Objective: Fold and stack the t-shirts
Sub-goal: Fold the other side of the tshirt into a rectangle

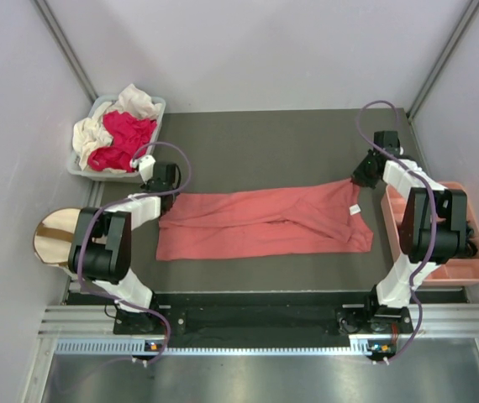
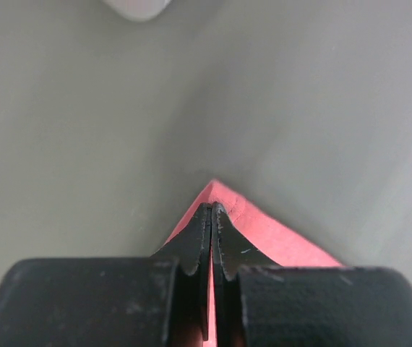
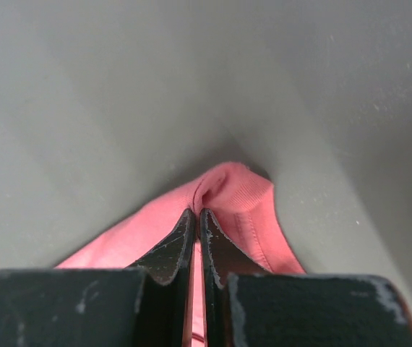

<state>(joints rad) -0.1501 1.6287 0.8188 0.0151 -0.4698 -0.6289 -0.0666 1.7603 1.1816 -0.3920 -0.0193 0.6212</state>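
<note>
The left pincer (image 2: 212,211) is closed on a corner of the salmon-pink shirt (image 1: 265,222), with cloth pinched between its tips. The right pincer (image 3: 195,213) is clamped on a ribbed fold, perhaps a sleeve hem; blur hides the rest. Between the pincers the shirt is laid flat on the table (image 1: 265,138). Just beyond the left pincer, the magenta-red shirt (image 1: 126,134) and the cream-white shirt (image 1: 93,133) are heaped in a grey bin (image 1: 159,107).

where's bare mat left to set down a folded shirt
Widest bare patch: the far mat, between the grey bin and the right gripper, beyond the salmon-pink shirt. A narrower strip lies near, between the shirt and the black base plate. Crowded: the middle, with the left gripper and right gripper shut on the shirt's ends.
</note>
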